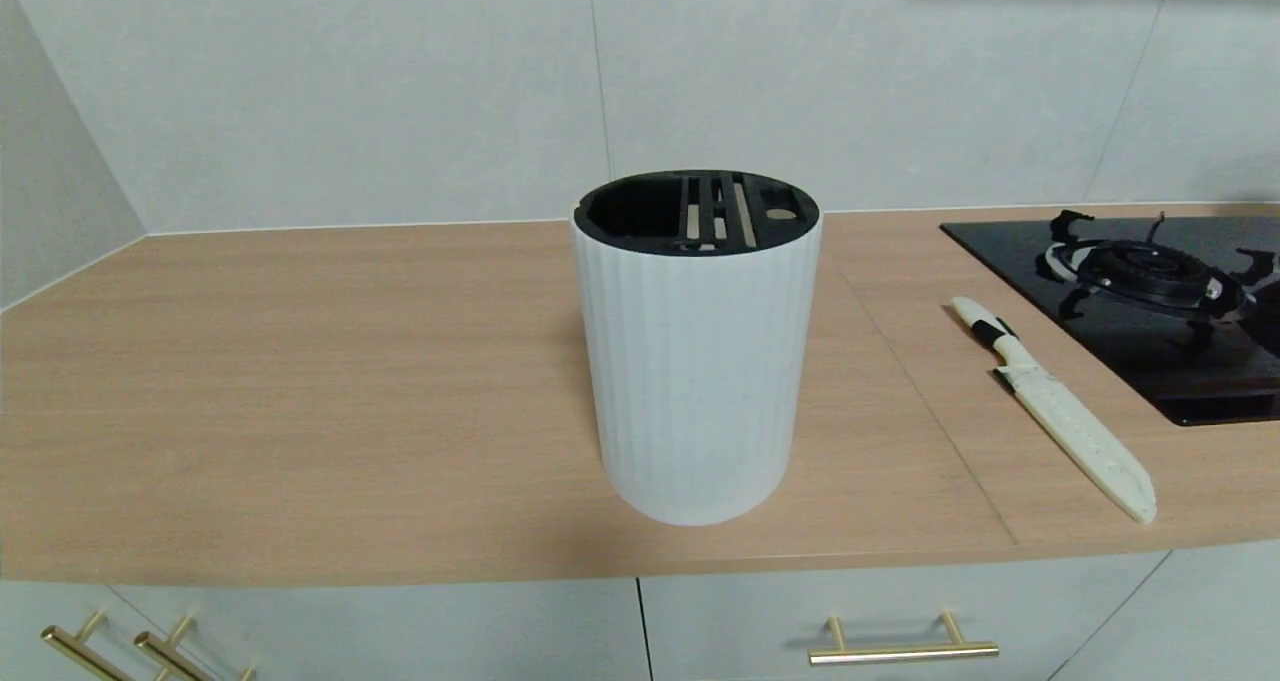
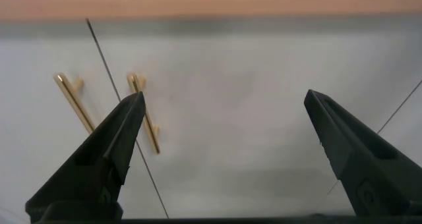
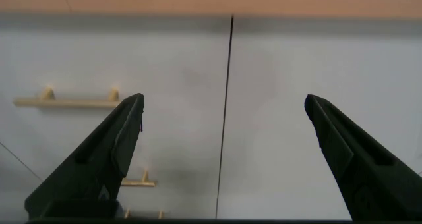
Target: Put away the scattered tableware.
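Knife (image 1: 1050,406) lies flat on the wooden counter (image 1: 300,381) at the right of the head view, between the black hob (image 1: 1150,291) and the white ribbed holder (image 1: 697,361), well apart from the holder. Its long axis runs on a diagonal: the white-and-black handle points up-frame toward the back wall, and the pale blade points to the lower right, with its tip near the counter's front edge. The holder stands upright at centre frame, its dark slotted top (image 1: 710,209) open to receive the blade.

Both arms hang low in front of the grey cabinet fronts with gold pulls (image 2: 142,112). The left gripper (image 2: 224,95) is spread wide and empty, and the right gripper (image 3: 223,97) likewise holds nothing, jaws wide apart.

Since the knife sits on the robot's right, the right arm looks the nearer one. It would likely need to rise above the counter and close across the handle, square to that diagonal
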Robot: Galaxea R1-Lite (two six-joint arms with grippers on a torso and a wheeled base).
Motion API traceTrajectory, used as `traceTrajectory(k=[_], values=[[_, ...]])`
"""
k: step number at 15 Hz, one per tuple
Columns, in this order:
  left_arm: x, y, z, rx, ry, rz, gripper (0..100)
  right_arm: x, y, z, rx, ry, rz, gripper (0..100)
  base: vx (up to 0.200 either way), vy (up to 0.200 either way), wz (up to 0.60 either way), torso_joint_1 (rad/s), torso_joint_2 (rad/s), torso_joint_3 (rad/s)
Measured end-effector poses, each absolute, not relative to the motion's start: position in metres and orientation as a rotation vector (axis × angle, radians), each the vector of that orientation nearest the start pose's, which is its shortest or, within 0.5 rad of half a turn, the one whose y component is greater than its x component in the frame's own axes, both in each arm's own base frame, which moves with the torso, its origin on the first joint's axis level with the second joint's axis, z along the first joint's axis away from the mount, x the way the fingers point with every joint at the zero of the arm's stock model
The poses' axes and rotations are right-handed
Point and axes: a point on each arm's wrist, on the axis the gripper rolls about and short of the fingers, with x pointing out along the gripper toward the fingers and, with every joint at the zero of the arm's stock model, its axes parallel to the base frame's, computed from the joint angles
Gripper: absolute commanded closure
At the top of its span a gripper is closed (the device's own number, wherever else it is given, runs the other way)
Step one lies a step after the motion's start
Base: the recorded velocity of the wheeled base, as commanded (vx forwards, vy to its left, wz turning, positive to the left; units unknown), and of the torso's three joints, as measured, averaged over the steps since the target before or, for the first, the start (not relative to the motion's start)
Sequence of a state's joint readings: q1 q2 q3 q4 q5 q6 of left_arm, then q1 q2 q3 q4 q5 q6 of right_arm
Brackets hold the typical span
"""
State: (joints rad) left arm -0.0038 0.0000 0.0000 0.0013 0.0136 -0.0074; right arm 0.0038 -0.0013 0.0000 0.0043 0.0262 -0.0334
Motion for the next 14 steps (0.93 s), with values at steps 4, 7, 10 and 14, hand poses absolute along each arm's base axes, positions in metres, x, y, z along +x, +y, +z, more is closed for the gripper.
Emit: traceTrajectory(k=[4, 7, 10, 14], values=[[-0.0228, 0.0004, 0.0755, -0.007, 0.000, 0.009, 0, -0.0229, 0.0005, 0.0750, -0.033, 0.002, 0.030, 0, 0.000, 0.000, 0.00, 0.207, -0.49, -0.277], [-0.0228, 0.0004, 0.0755, -0.007, 0.000, 0.010, 0, -0.0229, 0.0005, 0.0750, -0.033, 0.003, 0.030, 0, 0.000, 0.000, 0.00, 0.229, -0.51, -0.282], [-0.0228, 0.0004, 0.0754, -0.008, 0.000, 0.009, 0, -0.0229, 0.0005, 0.0750, -0.033, 0.003, 0.030, 0, 0.000, 0.000, 0.00, 0.245, -0.53, -0.287], [-0.0228, 0.0004, 0.0755, -0.007, 0.000, 0.009, 0, -0.0229, 0.0005, 0.0750, -0.033, 0.003, 0.030, 0, 0.000, 0.000, 0.00, 0.261, -0.56, -0.301]])
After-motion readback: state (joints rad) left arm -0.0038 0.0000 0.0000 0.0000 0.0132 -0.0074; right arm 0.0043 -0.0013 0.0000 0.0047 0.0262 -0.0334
